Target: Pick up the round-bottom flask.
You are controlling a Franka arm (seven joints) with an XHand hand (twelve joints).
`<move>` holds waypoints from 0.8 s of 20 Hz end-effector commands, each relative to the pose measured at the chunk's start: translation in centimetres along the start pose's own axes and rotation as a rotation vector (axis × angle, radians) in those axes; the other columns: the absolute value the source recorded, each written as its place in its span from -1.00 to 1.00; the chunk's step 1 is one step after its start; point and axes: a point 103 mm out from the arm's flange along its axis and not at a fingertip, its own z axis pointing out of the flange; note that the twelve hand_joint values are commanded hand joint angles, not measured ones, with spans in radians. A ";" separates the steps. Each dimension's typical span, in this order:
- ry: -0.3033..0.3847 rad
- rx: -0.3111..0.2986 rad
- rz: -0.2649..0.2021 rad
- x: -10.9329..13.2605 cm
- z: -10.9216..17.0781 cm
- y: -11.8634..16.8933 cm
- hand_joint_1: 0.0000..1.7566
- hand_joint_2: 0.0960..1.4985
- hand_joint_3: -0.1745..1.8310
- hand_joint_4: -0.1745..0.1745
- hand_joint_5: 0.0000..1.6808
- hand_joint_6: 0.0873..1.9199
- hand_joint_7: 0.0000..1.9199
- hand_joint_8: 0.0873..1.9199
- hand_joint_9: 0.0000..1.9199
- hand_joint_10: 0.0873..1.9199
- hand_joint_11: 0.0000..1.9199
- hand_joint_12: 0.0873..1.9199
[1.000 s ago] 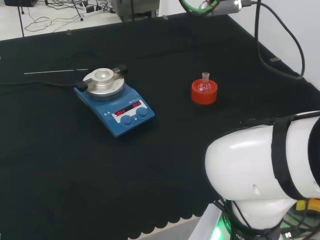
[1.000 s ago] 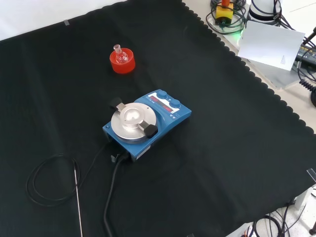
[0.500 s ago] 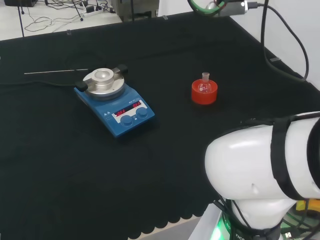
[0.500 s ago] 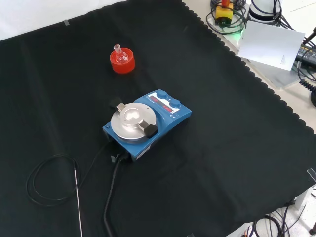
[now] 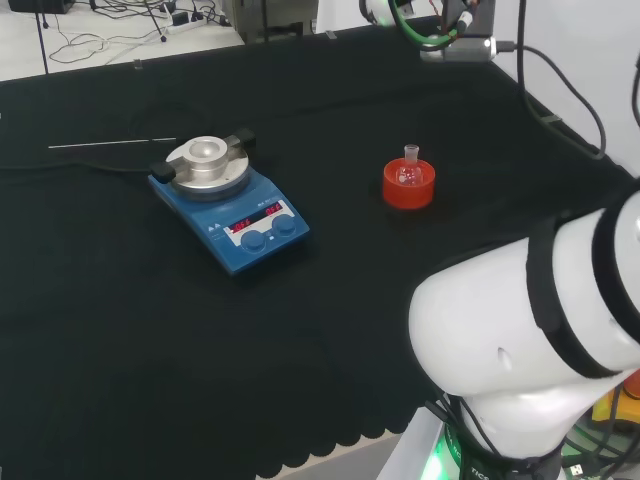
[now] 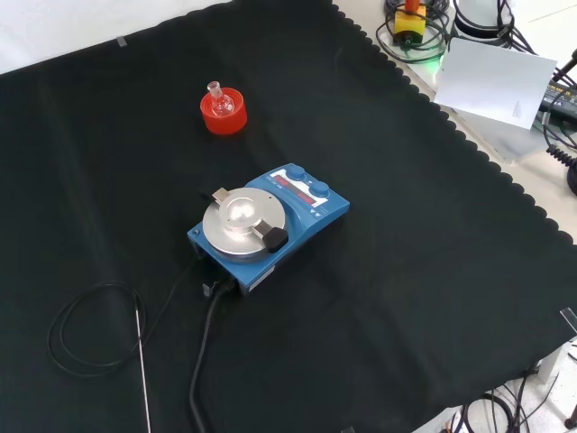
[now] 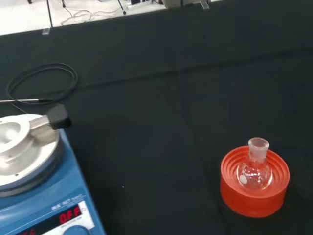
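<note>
Black cloth covers the surface [image 6: 433, 271], blue stirrer plate [image 6: 270, 221] sits mid-bench, and well apart from it the tiny, fragile, slippery-looking glass round-bottom flask [image 5: 408, 171] sits upright in its red stand [image 5: 409, 186], so I'd grab the neck; can't tell the hand's state.

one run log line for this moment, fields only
phase: approach | round-bottom flask: upright on red ribbed stand, untouched | blue hotplate stirrer: apart from stand | grasp: not yet

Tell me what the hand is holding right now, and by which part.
Nothing of the task's: the round-bottom flask sits untouched, upright in its red ribbed stand on the black cloth.
</note>
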 end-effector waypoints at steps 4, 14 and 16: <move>0.045 0.026 0.096 -6.1 6.7 8.2 -0.53 0.53 -0.56 -0.14 -0.54 -0.69 -0.85 -0.42 -0.74 -0.34 -0.94 0.44; 0.029 0.096 0.128 -8.1 12.9 12.0 -0.38 0.34 -0.50 -0.17 -0.51 -0.83 -0.84 -0.40 -0.72 -0.33 -0.93 0.44; 0.040 0.103 0.136 -8.5 13.9 12.5 -0.35 0.31 -0.49 -0.18 -0.50 -0.85 -0.84 -0.39 -0.72 -0.33 -0.93 0.44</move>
